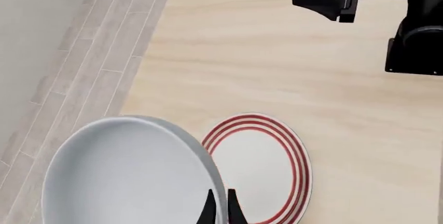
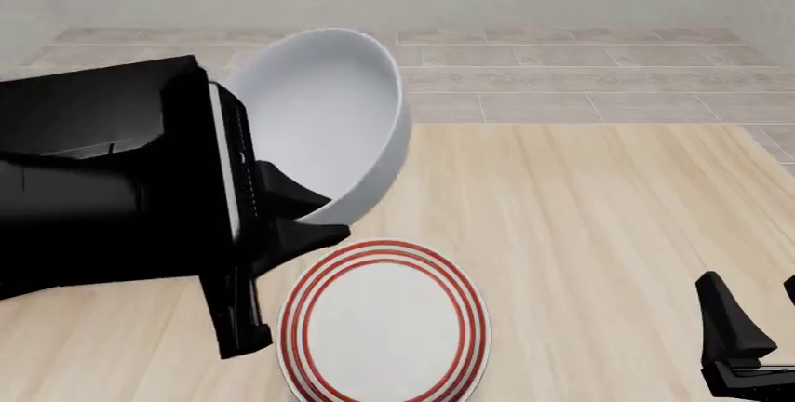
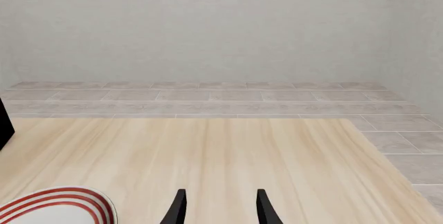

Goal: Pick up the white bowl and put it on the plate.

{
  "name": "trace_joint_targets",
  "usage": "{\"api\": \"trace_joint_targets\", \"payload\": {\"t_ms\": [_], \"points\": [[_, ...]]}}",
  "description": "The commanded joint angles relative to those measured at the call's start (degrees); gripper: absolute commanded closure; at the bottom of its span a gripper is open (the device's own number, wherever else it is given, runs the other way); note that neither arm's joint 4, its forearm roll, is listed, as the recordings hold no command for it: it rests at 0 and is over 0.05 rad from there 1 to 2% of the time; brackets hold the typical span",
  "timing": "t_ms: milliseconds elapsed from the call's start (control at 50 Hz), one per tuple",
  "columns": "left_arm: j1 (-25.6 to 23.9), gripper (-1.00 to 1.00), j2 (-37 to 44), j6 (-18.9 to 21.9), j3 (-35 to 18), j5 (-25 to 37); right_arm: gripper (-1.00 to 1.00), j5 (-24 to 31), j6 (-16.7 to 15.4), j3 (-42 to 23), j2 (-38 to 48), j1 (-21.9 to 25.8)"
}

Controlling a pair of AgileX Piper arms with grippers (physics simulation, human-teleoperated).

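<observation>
While we read left to right in the front view:
Left claw: we see it closed on the white bowl's rim, left of centre.
White bowl: lifted and tilted, upper centre-left.
Plate: flat on the bench, lower centre.
Right claw: fingers parted, holding nothing, lower right.

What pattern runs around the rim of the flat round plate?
Three concentric red rings on the flat round white plate, clearest in the front view.

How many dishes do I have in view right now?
2. The white bowl is held tilted above the table in the left gripper; the plate lies flat on the table below it.
</observation>
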Motion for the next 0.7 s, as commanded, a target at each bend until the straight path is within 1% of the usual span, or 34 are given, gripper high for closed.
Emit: {"api": "trace_joint_targets", "payload": {"t_ms": [20, 140, 220, 440, 700], "points": [[-1.91, 1.0, 0.67, -1.24, 3.07, -3.14, -1.0, 0.08, 0.01, 0.06, -0.16, 0.0], [-3.13, 1.0, 1.44, -1.95, 5.76, -5.21, -1.0, 0.07, 0.01, 0.06, -0.15, -0.01], [-3.72, 1.0, 1.82, -2.28, 6.13, -5.62, -1.0, 0.07, 0.0, 0.06, -0.13, -0.01], [-3.91, 1.0, 2.39, -2.92, 9.49, -8.2, -1.0, 0.05, 0.02, 0.06, -0.1, 0.0], [-4.34, 1.0, 2.8, -3.8, 11.26, -9.66, -1.0, 0.06, 0.01, 0.06, -0.12, 0.0]]}}
